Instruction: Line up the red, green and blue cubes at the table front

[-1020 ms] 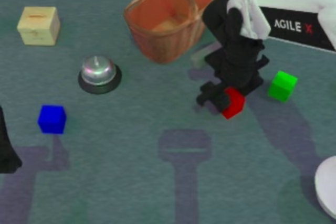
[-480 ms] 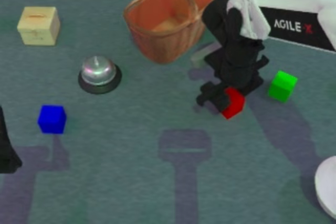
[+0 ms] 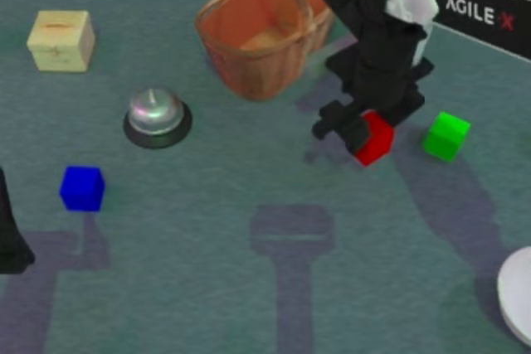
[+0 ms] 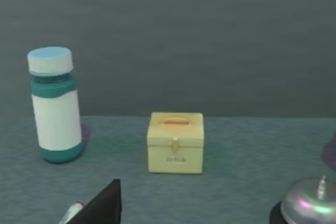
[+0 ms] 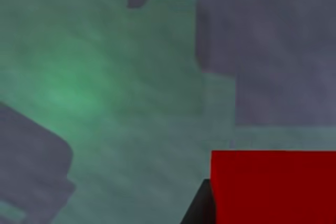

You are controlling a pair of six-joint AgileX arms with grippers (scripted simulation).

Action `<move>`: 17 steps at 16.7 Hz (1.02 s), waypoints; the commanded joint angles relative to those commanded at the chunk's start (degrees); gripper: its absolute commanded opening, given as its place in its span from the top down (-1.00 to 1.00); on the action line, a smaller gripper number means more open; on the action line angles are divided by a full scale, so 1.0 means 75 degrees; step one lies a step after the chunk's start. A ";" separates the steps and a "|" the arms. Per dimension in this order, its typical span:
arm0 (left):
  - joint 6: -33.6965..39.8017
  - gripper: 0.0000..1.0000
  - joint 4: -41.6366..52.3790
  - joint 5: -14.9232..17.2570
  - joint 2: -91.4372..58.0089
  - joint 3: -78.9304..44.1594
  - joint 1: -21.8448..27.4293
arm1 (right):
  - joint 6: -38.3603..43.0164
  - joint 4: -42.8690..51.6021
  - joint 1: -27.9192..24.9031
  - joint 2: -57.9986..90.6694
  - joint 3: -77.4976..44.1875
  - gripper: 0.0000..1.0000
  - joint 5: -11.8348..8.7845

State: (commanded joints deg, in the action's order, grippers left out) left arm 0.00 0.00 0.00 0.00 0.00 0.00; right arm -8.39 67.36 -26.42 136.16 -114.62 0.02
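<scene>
And up it comes! The right tool [image 3: 362, 132] has risen since a moment ago, and the red cube [image 3: 372, 138] has gone with it, clamped between the dark fingers, shifted a little up the top view while its shadow stays behind on the worktop [image 3: 249, 288]. My read: the grasp has taken and the carry to the front is about to start, with none of the three cubes placed yet.

Working from the front edge back. At the left edge sits the left tool [image 3: 10, 238], parked low; whether its fingers are apart or together I cannot tell. At the right front corner a pale rounded shape pokes in, too cut off to name. The cloth-like surface itself is a dull, mottled teal-grey, flat and matte, crossed by long arm shadows.

Next back, the blue cube [image 3: 82, 187] rests alone on the left side, deep and plain, sharp-edged. Over on the right, the green cube [image 3: 446, 135] sits just beside the lifted red one, apart from it, bright and equally plain.

Mid-worktop on the left, a service bell [image 3: 155, 115]: shiny metal dome on a dark round base. Further back, a woven orange-brown basket [image 3: 264, 26] with looped handles, near the right arm. At the far left, a cream box [image 3: 60, 40] with a slot in its lid.

The left wrist view adds a white-and-teal bottle [image 4: 54, 105] with a pale cap, standing upright beside that box.
</scene>
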 joint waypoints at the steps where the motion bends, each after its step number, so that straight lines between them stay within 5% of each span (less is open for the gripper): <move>1: 0.0000 -1.00 0.0000 0.0000 0.0000 0.0000 0.0000 | -0.0003 0.0172 -0.0008 -0.0071 -0.0140 1.00 -0.0001; 9: 0.0000 -1.00 0.0000 0.0000 0.0000 0.0000 0.0000 | 0.0206 0.0275 -0.0093 -0.0109 -0.0217 1.00 0.0001; 17: 0.0000 -1.00 0.0000 0.0000 0.0000 0.0000 0.0000 | 0.3134 0.0393 -0.1526 -0.0232 -0.0121 1.00 0.0069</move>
State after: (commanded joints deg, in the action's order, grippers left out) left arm 0.00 0.00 0.00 0.00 0.00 0.00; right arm 15.11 70.30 -37.87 134.42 -115.53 0.54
